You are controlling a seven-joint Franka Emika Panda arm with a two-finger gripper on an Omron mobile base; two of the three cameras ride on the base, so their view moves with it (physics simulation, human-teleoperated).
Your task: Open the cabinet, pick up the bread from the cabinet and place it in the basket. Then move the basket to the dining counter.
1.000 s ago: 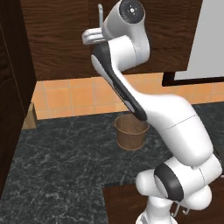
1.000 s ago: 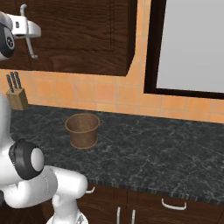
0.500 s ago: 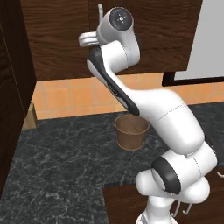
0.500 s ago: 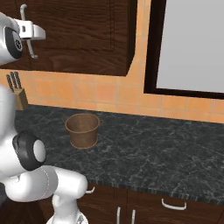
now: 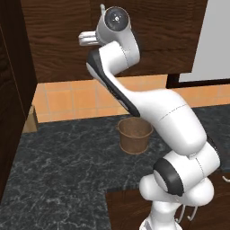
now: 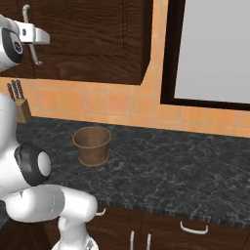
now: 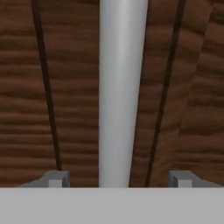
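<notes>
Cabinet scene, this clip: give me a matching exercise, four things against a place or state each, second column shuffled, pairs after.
Things:
1. cabinet
2. basket
3. claw
4. knife block

Places or states:
A. on the black worktop, nothing visible inside
B. door shut
C. against the tiled wall, far end of the worktop
D. tips either side of the silver handle, with gaps to the bar

Pairs: 1-B, 2-A, 3-D, 4-C

No readable text, labels, brands, numbers or signs on any surface.
</notes>
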